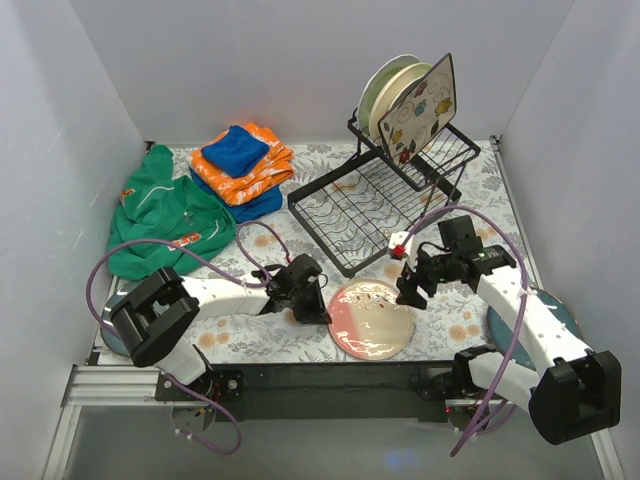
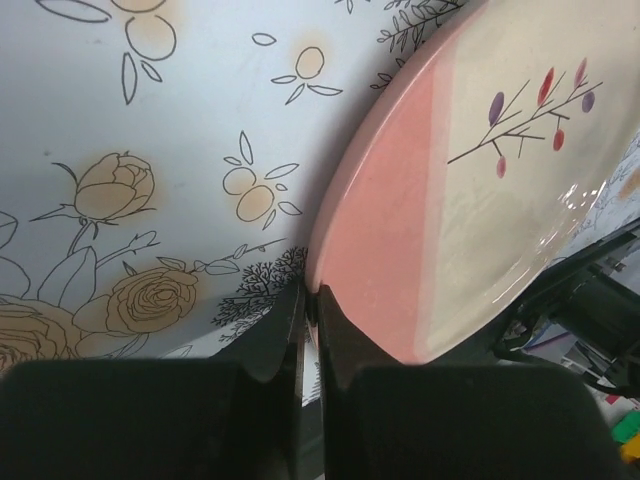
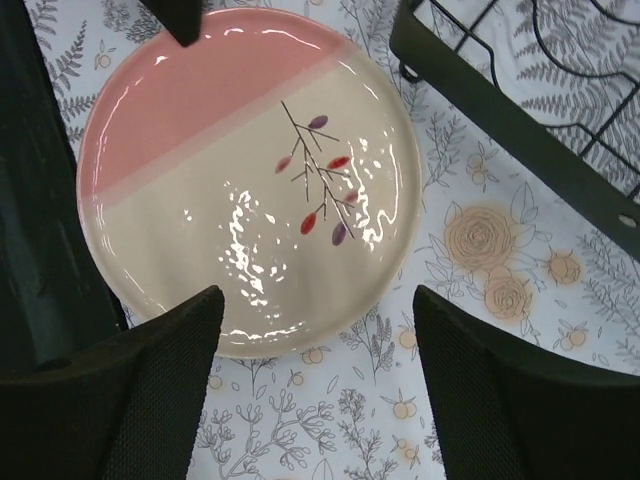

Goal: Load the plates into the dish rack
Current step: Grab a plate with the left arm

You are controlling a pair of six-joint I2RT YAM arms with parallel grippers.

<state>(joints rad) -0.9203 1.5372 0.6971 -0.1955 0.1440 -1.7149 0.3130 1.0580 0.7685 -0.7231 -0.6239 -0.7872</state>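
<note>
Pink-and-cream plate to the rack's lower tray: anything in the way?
Nothing lies between the pink-and-cream plate and the dish rack. Only the open right gripper hovers over the plate's right side, close to the rack's near corner.

So the plate (image 3: pixel 250 180) is partly pink, mostly cream, with a thin dark branch of red and purple leaves. The tablecloth (image 2: pixel 150 150) is pale with line-drawn peach roses, and the dish rack (image 1: pixel 360 215) is black.

The left arm extends rightward, low and near; the left end effector (image 2: pixel 305 312) has its fingers closed on the plate's rim. The right arm bends leftward; the right end effector (image 3: pixel 318 305) points down, fingers spread wide.
</note>
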